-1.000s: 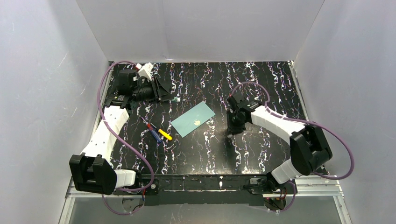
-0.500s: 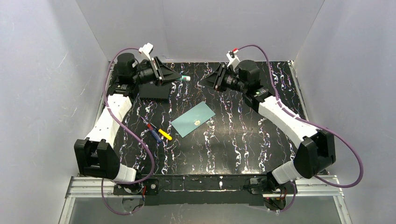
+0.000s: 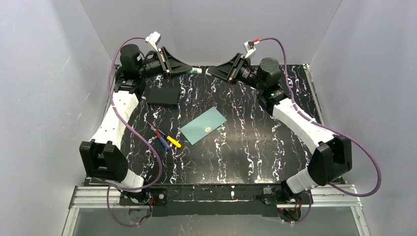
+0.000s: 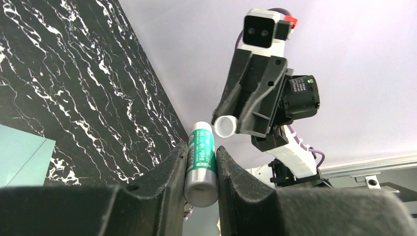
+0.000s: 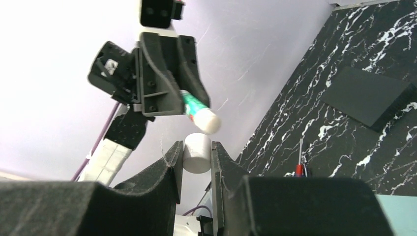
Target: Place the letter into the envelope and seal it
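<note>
Both arms are raised over the far edge of the black, white-veined marble-patterned table [image 3: 255, 147], their wrists turned toward each other. The left gripper [image 3: 189, 70] has its fingers closed narrowly on a green and silver glue stick [image 4: 201, 162], clamped around the lower part of the tube, so that the white end points right. The right gripper [image 3: 212, 73], at about the same height, pinches a small white round cap [image 5: 197, 153] between its fingers. The cap sits just beside the stick's white end, with a small gap between them.

A flat teal envelope [image 3: 203, 125] lies at an angle in the middle of the table, with a small pale gold spot on its upper face. The letter does not show in any view, so I cannot tell whether it is inside.

Just left of the envelope lie small red, blue and yellow stick-shaped tools [image 3: 164, 140]. A flat black rectangular block [image 3: 163, 96] sits at the far left, under the left arm.
</note>
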`<state>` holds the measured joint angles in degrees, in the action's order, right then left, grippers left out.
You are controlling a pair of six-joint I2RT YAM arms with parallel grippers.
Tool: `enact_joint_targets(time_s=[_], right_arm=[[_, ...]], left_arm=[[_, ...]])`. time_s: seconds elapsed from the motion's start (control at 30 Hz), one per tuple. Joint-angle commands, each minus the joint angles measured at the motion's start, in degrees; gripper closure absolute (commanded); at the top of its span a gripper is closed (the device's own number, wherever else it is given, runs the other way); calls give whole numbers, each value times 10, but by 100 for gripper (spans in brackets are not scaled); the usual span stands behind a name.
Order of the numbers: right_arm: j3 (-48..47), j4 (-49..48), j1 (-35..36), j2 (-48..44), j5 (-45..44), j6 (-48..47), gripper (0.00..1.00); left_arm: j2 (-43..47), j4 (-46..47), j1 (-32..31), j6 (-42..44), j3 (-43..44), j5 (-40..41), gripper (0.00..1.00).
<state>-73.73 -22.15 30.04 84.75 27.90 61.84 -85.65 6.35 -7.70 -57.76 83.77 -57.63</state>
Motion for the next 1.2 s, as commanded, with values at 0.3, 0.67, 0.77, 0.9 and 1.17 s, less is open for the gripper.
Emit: enact_joint_targets(time_s=[0.3, 0.67, 0.77, 0.9, 1.17], right_arm=[[-49, -29, -2, 28, 38, -2, 83], [-62, -31, 0, 40, 62, -13, 82], [-66, -21, 1, 43, 65, -20, 82], [-71, 17, 2, 39, 55, -52, 83], [-80, 61, 2, 32, 32, -89, 84]], left_arm=[[13, 2, -2, -4, -1, -13, 100], [17, 4, -9, -13, -11, -25, 100], [18, 5, -10, -12, -13, -22, 100], [18, 6, -11, -9, -15, -18, 100], [18, 6, -12, 0, -21, -15, 100]])
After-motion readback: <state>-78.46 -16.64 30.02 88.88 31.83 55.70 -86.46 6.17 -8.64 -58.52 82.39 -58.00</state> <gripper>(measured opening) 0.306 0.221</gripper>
